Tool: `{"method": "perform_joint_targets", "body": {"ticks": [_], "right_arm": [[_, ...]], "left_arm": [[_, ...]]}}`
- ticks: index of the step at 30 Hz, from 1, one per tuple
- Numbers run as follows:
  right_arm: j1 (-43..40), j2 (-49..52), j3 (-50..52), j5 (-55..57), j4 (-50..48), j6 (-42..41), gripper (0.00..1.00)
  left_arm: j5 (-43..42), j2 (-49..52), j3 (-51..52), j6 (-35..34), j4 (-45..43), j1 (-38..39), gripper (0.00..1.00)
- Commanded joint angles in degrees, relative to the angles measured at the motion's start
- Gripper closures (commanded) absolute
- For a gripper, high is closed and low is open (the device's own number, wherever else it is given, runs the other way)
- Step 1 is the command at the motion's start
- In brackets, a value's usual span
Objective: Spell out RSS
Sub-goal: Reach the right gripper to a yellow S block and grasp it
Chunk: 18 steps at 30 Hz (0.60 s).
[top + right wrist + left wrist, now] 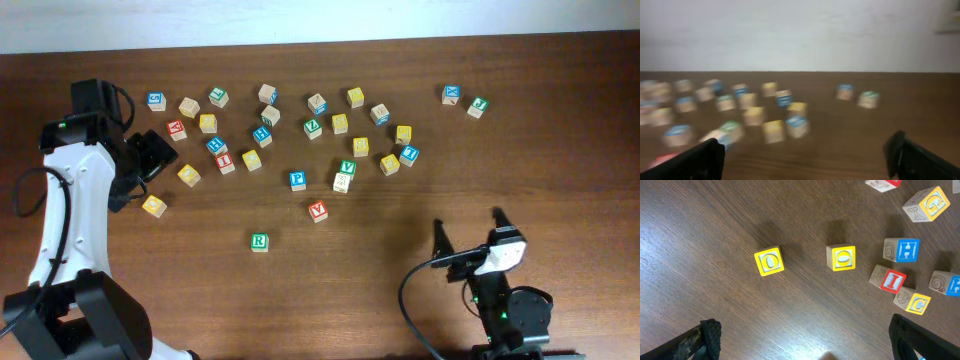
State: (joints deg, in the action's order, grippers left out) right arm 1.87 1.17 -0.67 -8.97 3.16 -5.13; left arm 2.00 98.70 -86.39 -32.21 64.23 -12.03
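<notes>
The green-framed R cube point(259, 241) stands alone at the front middle of the table. Two yellow cubes point(153, 206) point(189, 175) lie near my left gripper point(140, 176). In the left wrist view they are ahead of the fingers point(769, 261) point(841, 258); their rounded letters are not clear enough to read as S. My left gripper point(810, 347) is open and empty above bare wood. My right gripper point(468, 228) is open and empty at the front right, far from the cubes. The right wrist view point(805, 160) is blurred.
Several more letter cubes are scattered across the back middle, among them a blue H point(902, 250), a red I point(888, 279) and a red V point(318, 210). Two cubes point(452, 94) point(477, 107) stand apart at the back right.
</notes>
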Motion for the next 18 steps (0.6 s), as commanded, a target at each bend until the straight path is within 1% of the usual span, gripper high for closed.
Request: {"method": "perform_joint_targets", "body": {"ticks": [1, 2, 3, 5, 6, 7, 8, 10, 11, 13, 16, 17, 18], "right_arm": [[0.37, -0.33, 0.35, -29.59, -1.25, -22.64, 0.02], [0.35, -0.33, 0.35, -30.47, -3.65, -28.7, 0.02], [0.35, -0.33, 0.35, -30.47, -6.32, -29.83, 0.02], [0.35, -0.33, 0.35, -30.42, -18.23, -33.29, 0.02], [0.35, -0.33, 0.31, -29.44, -27.45, -36.24, 0.02], [0.35, -0.33, -0.35, -27.8, -31.15, -38.27, 0.02], [0.35, -0.33, -3.1, -24.81, -31.93, -39.12, 0.02], [0.35, 0.87, -10.36, -22.23, -30.97, -36.59, 0.02], [0.35, 3.5, -16.52, -22.03, -26.27, -32.17, 0.02], [0.35, 11.43, -29.14, -22.16, -12.94, -22.36, 0.02], [0.35, 26.82, -49.46, -22.51, 11.04, -9.29, 0.02], [0.37, 30.25, -53.81, -22.56, 16.68, -7.45, 0.02], [0.37, 36.44, -61.72, -22.51, 27.91, -5.75, 0.02]], "left_arm": [[0.79, 0.42, 0.33, -0.55, 0.13, -0.13, 0.01], [0.79, 0.42, 0.33, -0.57, 0.13, -0.13, 0.01], [0.81, 0.42, 0.33, -0.55, 0.11, -0.13, 0.01], [0.81, 0.42, 0.33, -0.55, 0.13, -0.13, 0.01], [0.79, 0.42, 0.33, -0.55, 0.13, -0.11, 0.01], [0.79, 0.42, 0.33, -0.57, 0.13, -0.13, 0.01], [0.81, 0.42, 0.33, -0.57, 0.11, -0.13, 0.01], [0.81, 0.42, 0.33, -0.55, 0.13, -0.13, 0.01], [0.79, 0.42, 0.33, -0.55, 0.13, -0.13, 0.01], [0.79, 0.42, 0.33, -0.57, 0.11, -0.13, 0.01], [0.79, 0.42, 0.33, -0.57, 0.11, -0.13, 0.01], [0.81, 0.42, 0.33, -0.57, 0.11, -0.13, 0.01], [0.81, 0.42, 0.33, -0.55, 0.11, -0.13, 0.01]]}}
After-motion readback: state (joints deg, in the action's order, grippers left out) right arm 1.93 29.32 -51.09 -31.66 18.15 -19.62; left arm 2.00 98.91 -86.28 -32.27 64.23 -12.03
